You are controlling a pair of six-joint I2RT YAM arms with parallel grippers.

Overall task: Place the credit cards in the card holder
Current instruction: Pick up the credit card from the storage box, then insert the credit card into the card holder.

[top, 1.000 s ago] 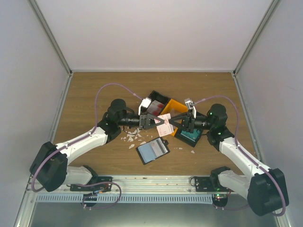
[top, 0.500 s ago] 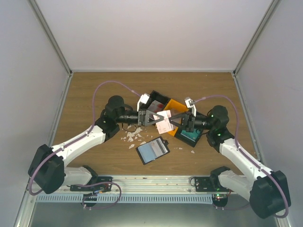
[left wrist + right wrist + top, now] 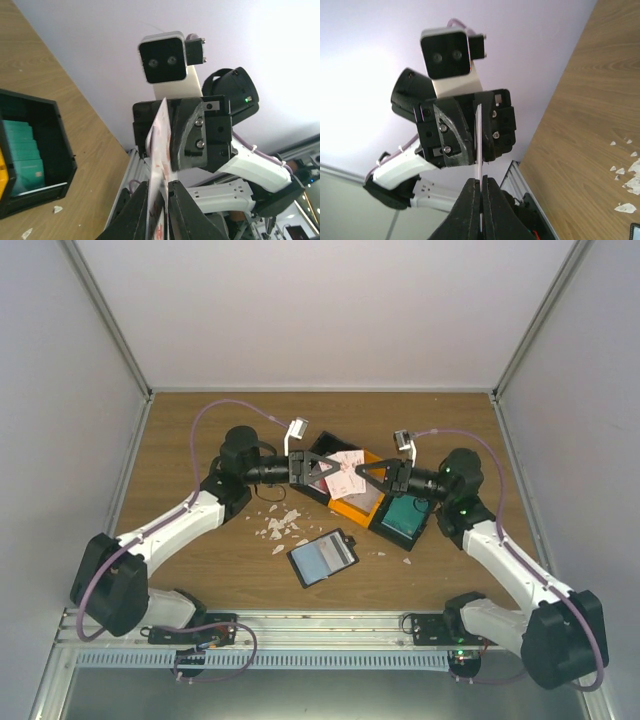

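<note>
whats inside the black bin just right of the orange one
A stack of teal cards lies in the black bin. How many are stacked, and whether anything lies beneath them, cannot be seen because the top card covers it.

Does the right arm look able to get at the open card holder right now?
Probably, once it is free: nothing covers the card holder, but the right claw is shut on a red-and-white card whose other end sits in the left claw.

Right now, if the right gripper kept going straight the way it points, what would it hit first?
Most likely the left gripper, facing it head-on just ahead; the red-and-white card that the right gripper pinches reaches in between the left one's fingers.
</note>
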